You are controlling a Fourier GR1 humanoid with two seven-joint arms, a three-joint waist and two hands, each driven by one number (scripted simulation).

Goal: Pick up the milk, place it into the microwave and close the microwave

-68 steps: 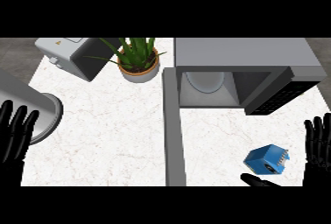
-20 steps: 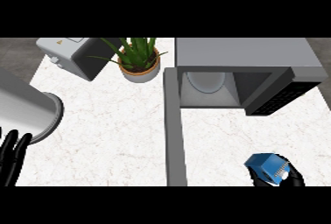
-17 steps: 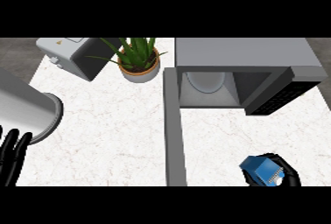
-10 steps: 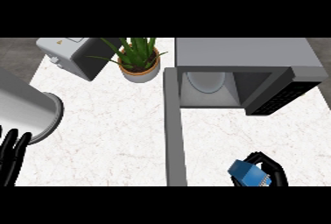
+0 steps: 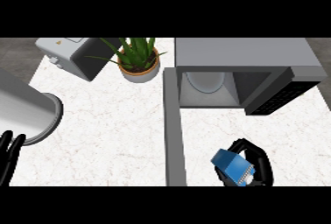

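On the white marble counter (image 5: 116, 131), the right hand (image 5: 255, 164) now curls around the blue milk carton (image 5: 234, 166) and has carried it left, toward the open microwave (image 5: 239, 72). Next comes putting it inside. The left hand (image 5: 9, 155) rests, fingers straight.

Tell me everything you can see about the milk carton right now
The milk is a small blue carton with a paler side panel carrying fine print. It sits tilted in the right hand, whose black fingers curl round it from the right and hide part of it. It shows over the white counter near the lower edge, in front of the open microwave and just right of its swung-out door.
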